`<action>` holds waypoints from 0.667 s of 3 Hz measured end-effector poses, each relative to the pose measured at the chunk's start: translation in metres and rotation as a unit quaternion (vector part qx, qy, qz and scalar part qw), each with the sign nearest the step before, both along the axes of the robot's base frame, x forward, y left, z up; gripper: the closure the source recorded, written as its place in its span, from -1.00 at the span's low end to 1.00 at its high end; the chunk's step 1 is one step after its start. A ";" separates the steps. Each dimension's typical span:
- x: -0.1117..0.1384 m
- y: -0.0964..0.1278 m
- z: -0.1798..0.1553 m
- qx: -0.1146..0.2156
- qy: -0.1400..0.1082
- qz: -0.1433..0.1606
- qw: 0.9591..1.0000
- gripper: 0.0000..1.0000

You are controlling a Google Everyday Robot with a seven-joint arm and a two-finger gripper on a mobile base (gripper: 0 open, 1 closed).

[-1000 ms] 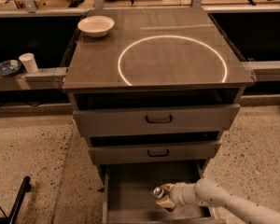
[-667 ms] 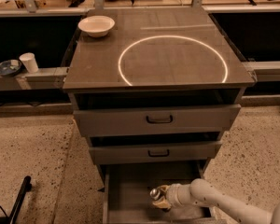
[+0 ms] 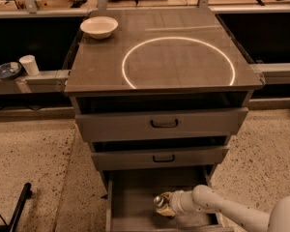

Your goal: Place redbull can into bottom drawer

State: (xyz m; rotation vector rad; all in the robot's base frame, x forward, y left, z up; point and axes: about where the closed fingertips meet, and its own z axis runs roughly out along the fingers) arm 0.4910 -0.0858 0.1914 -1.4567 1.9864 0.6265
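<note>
Nearest, at the btm edge: a white robot arm [image 3: 222,208] is reaching in from the lower-right corner, w/ its far end cut off by the frame. Its yellowish two-finger hand [image 3: 165,208] is sitting inside the wide grey-brown bottom drawer [image 3: 133,197]. The drawer is standing pulled open, front cut off by the frame edge. The hand is letting go of the slim shiny silver-grey redbull can [image 3: 159,200]. Only the can's top is showing, so can't tell if it's touching the drawer floor. To the left, a black rod [image 3: 19,206] is lying on the speckled floor [image 3: 34,163], partly cut off. Above are 2 upper drawers [image 3: 135,127], each w/ 1 small black handle, making 3 drawers in all. Farther back, the grey-brown desk top [image 3: 96,66] is carrying 1 round white bowl [image 3: 99,27] at its back-left corner and is showing a bright light ring [image 3: 179,37]. On a ledge to the left, 1 white paper cup [image 3: 29,65] is standing beside 1 dark dish [image 3: 7,70].
</note>
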 end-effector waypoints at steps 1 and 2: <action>0.000 0.000 0.000 0.000 0.000 0.000 1.000 -0.91; 0.000 0.000 0.000 0.000 0.000 0.000 1.000 -1.00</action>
